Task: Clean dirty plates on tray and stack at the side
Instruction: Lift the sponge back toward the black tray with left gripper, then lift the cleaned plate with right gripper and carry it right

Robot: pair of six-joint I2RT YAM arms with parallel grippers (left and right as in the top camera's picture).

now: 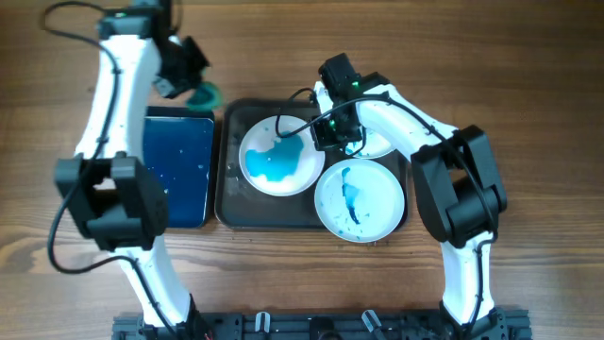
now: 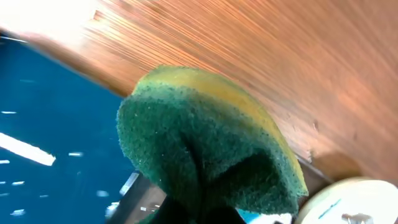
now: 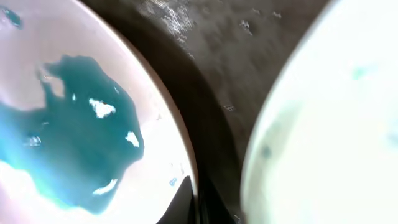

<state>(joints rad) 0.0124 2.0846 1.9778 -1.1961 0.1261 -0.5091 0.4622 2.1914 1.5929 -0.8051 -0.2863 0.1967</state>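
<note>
Jaws of the left gripper (image 1: 192, 83) are pinching a green-and-yellow sponge (image 2: 205, 143), creasing it, above the wooden table (image 1: 377, 283) just past the blue tray (image 1: 175, 170). The right gripper (image 1: 332, 130) is hanging low over the dark tray (image 1: 231, 208), between the plate with the big teal puddle (image 1: 280, 156) and the half-hidden back plate (image 1: 382, 144). A dark fingertip (image 3: 185, 199) is showing beside the puddled rim, and those jaws are shut. A third streaked plate (image 1: 359, 200) is lying at the tray's front right.
</note>
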